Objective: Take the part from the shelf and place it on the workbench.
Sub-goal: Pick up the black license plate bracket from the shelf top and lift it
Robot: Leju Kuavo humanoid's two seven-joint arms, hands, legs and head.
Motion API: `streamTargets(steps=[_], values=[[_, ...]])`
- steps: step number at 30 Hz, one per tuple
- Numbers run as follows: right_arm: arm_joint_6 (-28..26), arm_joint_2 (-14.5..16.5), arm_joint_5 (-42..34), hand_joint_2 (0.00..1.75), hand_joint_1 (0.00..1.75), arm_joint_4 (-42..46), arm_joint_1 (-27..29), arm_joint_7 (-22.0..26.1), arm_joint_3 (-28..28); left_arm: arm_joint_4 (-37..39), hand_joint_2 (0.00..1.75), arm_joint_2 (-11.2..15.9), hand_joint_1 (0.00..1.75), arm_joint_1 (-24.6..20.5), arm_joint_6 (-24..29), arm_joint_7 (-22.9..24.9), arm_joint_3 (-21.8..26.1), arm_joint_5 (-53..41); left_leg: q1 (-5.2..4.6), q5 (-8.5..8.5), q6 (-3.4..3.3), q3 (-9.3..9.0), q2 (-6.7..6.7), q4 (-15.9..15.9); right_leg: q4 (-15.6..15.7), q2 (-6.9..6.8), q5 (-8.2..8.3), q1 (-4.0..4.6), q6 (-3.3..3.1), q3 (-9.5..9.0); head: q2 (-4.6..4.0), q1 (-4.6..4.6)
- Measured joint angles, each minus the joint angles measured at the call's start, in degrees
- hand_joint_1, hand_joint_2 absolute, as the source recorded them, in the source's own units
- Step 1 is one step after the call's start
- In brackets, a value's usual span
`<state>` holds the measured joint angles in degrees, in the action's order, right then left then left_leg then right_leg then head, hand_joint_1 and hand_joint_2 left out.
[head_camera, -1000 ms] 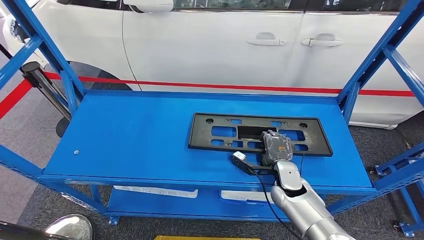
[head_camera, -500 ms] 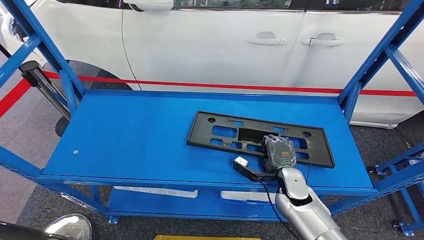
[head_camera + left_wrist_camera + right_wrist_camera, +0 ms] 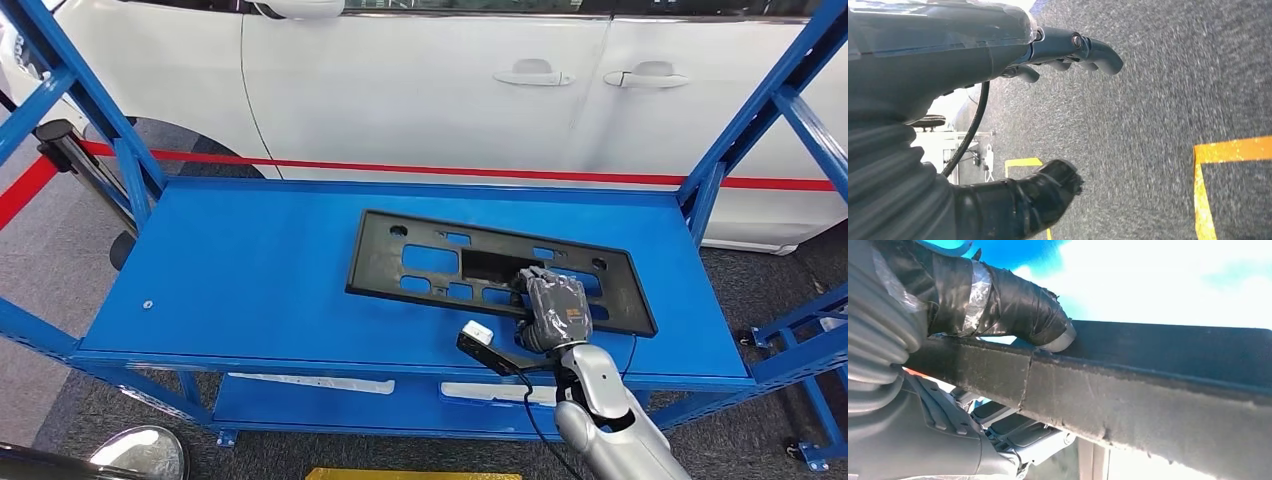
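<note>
The part (image 3: 430,262) is a long black plastic frame with cut-outs, held at a slant above the blue shelf deck (image 3: 250,270). My right hand (image 3: 553,310) grips its near long edge toward the right end, close to the shelf's front. In the right wrist view the taped thumb (image 3: 1013,305) presses on one face of the part's edge (image 3: 1148,390) while the other fingers (image 3: 1013,435) curl under it. My left hand (image 3: 948,55) hangs over grey floor, its fingers apart and holding nothing.
Blue uprights (image 3: 735,130) frame the shelf at both ends, and a white car (image 3: 430,90) stands right behind it. A dark post (image 3: 75,165) leans at the far left. White pieces (image 3: 310,383) lie on the lower deck. Yellow tape (image 3: 1208,165) marks the floor.
My right hand has risen, lifting the part with it. The part has come up off the deck and is now held more slanted.
</note>
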<state>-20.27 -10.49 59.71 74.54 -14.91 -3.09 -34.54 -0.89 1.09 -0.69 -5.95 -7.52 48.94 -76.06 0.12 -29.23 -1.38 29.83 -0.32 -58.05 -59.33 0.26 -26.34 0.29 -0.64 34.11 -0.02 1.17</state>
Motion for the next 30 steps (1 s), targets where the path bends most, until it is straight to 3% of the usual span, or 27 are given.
streamTargets(steps=[5, 10, 13, 15, 17, 18, 19, 20, 21, 23, 25, 28, 30], values=[[5.30, -3.76, -7.29, 1.75, 1.75, 16.00, 0.38, 3.12, 2.06, 0.23, 1.75, -0.02, 0.00, 0.33, 1.04, 0.28, 0.00, 1.12, -0.08, -0.03, -0.04, 0.12, -0.03, -0.09, 0.03, -0.06, 0.00, -0.06, 0.02, 0.06, 0.00, -0.01], [5.54, -7.35, -8.64, 1.75, 1.75, 26.43, 0.49, 8.10, 4.41, 0.30, 1.75, -0.02, 0.00, 0.45, 1.27, 1.08, -0.04, 1.46, -0.42, -0.11, -0.35, 0.30, -0.05, -0.41, 0.14, -0.11, 0.16, -0.34, 0.28, 0.10, 0.00, -0.01], [5.10, -8.77, -6.78, 1.75, 1.75, 30.39, 0.79, 9.41, 4.38, 0.30, 1.75, -0.07, 0.00, 0.29, 1.22, 1.32, -0.09, 1.56, -0.13, 0.60, -1.10, -0.14, 0.06, 0.74, -0.17, -0.10, -0.19, -0.41, 0.86, 0.07, 0.00, -0.01], [4.75, -9.64, -5.88, 1.75, 1.75, 32.12, 0.99, 9.68, 4.27, 0.30, 1.75, -0.15, 0.00, 0.18, 1.19, 1.38, -0.12, 1.66, 0.21, 1.18, -1.67, -0.59, 0.19, 1.64, -3.80, -0.09, -2.65, -0.52, 1.34, 1.66, 0.00, -0.05], [4.60, -10.31, -5.60, 1.75, 1.75, 32.98, 1.31, 9.69, 4.21, 0.30, 1.75, -0.21, 0.00, 0.17, 1.19, 1.38, -0.15, 1.68, 0.22, 1.24, -1.83, -0.61, 0.24, 1.70, -11.11, -0.08, -6.03, -0.91, 1.83, 5.20, 0.00, -0.07], [4.59, -10.55, -5.50, 1.75, 1.75, 33.24, 1.54, 9.68, 4.19, 0.30, 1.75, -0.23, 0.00, 0.18, 1.19, 1.39, -0.16, 1.69, 0.27, 1.23, -1.79, -0.58, 0.25, 1.60, -14.06, -0.10, -6.79, -1.18, 2.10, 6.69, 0.00, -0.07], [4.58, -10.76, -5.43, 1.75, 1.75, 33.42, 1.75, 9.67, 4.18, 0.30, 1.75, -0.26, 0.00, 0.18, 1.18, 1.39, -0.16, 1.71, 0.36, 1.17, -1.70, -0.57, 0.26, 1.43, -15.20, -0.12, -6.43, -1.47, 2.38, 7.32, 0.00, -0.07], [4.51, -10.96, -5.34, 1.75, 1.75, 33.60, 1.88, 9.70, 4.16, 0.30, 1.75, -0.30, 0.00, 0.18, 1.17, 1.42, -0.17, 1.75, 0.51, 1.03, -1.52, -0.57, 0.23, 1.17, -13.96, -0.17, -4.94, -1.78, 2.65, 6.78, 0.00, -0.07], [4.36, -11.17, -5.22, 1.75, 1.75, 33.77, 1.94, 9.73, 4.11, 0.30, 1.75, -0.32, 0.00, 0.17, 1.10, 1.46, -0.19, 1.79, 0.69, 0.78, -1.23, -0.56, 0.19, 0.79, -10.77, -0.23, -2.79, -2.10, 2.93, 5.24, 0.00, -0.07], [3.77, -11.47, -4.83, 1.75, 1.75, 34.07, 1.94, 9.71, 3.89, 0.30, 1.75, -0.34, 0.00, 0.18, 0.81, 1.62, -0.24, 1.87, 0.87, 0.04, -0.39, -0.13, 0.03, -0.18, -4.36, -0.24, -0.31, -2.32, 3.22, 2.12, 0.00, -0.14], [3.60, -11.65, -5.45, 1.75, 1.75, 34.26, 1.87, 9.51, 3.41, 0.28, 1.75, -0.33, 0.00, 0.22, 0.11, 1.87, -0.31, 1.96, 0.70, -0.36, 0.34, 0.42, -0.08, -0.94, -2.32, -0.10, -0.46, -2.13, 2.67, 1.32, 0.00, -0.20], [5.58, -11.75, -10.98, 1.75, 1.75, 34.46, 1.60, 10.18, 2.67, 0.04, 1.75, -0.55, 0.00, 0.33, -1.33, 2.05, -0.42, 2.02, 0.72, -0.78, 1.09, 0.88, -0.07, -1.46, -2.11, -0.10, -0.26, -2.01, 1.20, 1.77, 0.00, -0.19], [8.64, -11.75, -15.67, 1.75, 1.75, 34.90, 0.93, 11.62, 2.01, -0.39, 1.75, -0.73, 0.00, 0.41, -2.07, 2.05, -0.51, 2.00, 0.92, -3.49, 1.51, 2.18, -0.01, -4.48, -1.71, -0.21, 0.23, -1.98, 0.23, 2.07, 0.00, -0.20]])
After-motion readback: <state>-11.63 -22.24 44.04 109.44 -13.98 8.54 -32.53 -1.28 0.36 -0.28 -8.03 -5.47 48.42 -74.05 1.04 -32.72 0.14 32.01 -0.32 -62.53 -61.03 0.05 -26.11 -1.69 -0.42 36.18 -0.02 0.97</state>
